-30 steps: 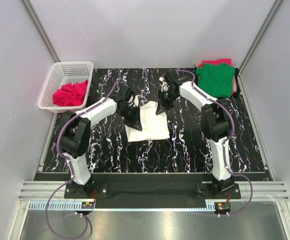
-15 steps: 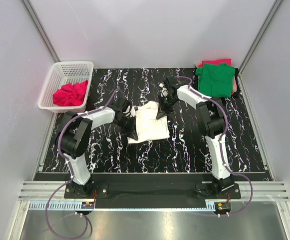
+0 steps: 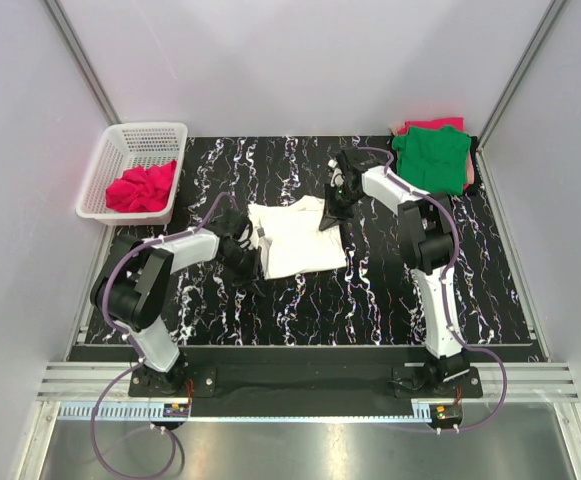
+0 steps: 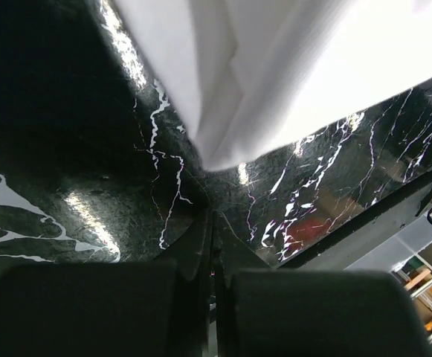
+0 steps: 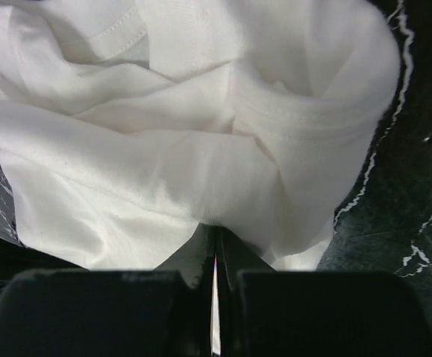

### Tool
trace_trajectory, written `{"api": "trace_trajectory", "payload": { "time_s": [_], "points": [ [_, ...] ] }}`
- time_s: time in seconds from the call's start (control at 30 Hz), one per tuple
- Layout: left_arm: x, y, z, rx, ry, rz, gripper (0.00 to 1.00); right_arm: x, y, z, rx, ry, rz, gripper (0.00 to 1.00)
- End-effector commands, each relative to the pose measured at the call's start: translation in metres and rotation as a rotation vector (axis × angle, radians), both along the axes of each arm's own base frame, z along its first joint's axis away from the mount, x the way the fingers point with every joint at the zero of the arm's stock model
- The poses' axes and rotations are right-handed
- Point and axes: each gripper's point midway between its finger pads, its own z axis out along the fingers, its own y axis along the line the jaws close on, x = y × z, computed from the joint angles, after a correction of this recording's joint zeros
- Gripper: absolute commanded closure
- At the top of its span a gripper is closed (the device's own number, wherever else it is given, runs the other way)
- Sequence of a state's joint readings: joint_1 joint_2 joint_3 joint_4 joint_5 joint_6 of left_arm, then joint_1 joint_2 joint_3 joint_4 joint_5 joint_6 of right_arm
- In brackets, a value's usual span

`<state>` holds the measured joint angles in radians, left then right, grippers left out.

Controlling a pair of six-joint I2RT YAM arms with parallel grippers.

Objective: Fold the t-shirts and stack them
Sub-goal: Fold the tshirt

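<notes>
The white t-shirt point(image 3: 295, 240) lies partly folded at the centre of the black, white-veined marble-pattern table point(image 3: 370, 295), with a gripper at either side. The left gripper point(image 4: 213, 217), at the shirt's left edge, has its jaws pressed together on nothing; in the left wrist view a limp corner of the fabric sits just beyond the fingertips, with bare tabletop between. The right gripper point(image 5: 216, 232), at the shirt's upper right corner, is clenched on bunched, soft cotton whose stitched hems crease around its tips. At upper left, a white plastic lattice basket point(image 3: 120, 140) holds a crumpled pinkish-red t-shirt point(image 3: 142, 187). At upper right, a folded green t-shirt point(image 3: 432, 158) rests flat on pinkish-red cloth point(image 3: 435, 124).
</notes>
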<state>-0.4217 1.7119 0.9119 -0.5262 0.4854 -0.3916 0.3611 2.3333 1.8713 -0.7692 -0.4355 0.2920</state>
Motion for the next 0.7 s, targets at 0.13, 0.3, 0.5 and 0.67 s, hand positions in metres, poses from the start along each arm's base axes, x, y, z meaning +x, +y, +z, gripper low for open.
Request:
{"api": "trace_trajectory", "payload": {
  "time_s": [0.13, 0.3, 0.5, 0.67],
  "points": [
    [0.031, -0.001, 0.031, 0.004, -0.111, 0.015, 0.94, 0.016, -0.006, 0.014, 0.011, -0.059, -0.027, 1.0],
    [0.07, -0.015, 0.078, -0.042, -0.184, 0.032, 0.77, 0.011, -0.004, 0.017, 0.032, -0.043, -0.022, 0.85],
    [0.131, -0.043, 0.104, -0.085, -0.246, 0.038, 0.71, 0.001, -0.003, 0.007, 0.043, 0.001, -0.02, 0.85],
    [0.16, -0.059, 0.077, -0.065, -0.225, 0.018, 0.71, -0.002, -0.004, 0.003, 0.036, 0.007, -0.016, 0.87]
  ]
}}
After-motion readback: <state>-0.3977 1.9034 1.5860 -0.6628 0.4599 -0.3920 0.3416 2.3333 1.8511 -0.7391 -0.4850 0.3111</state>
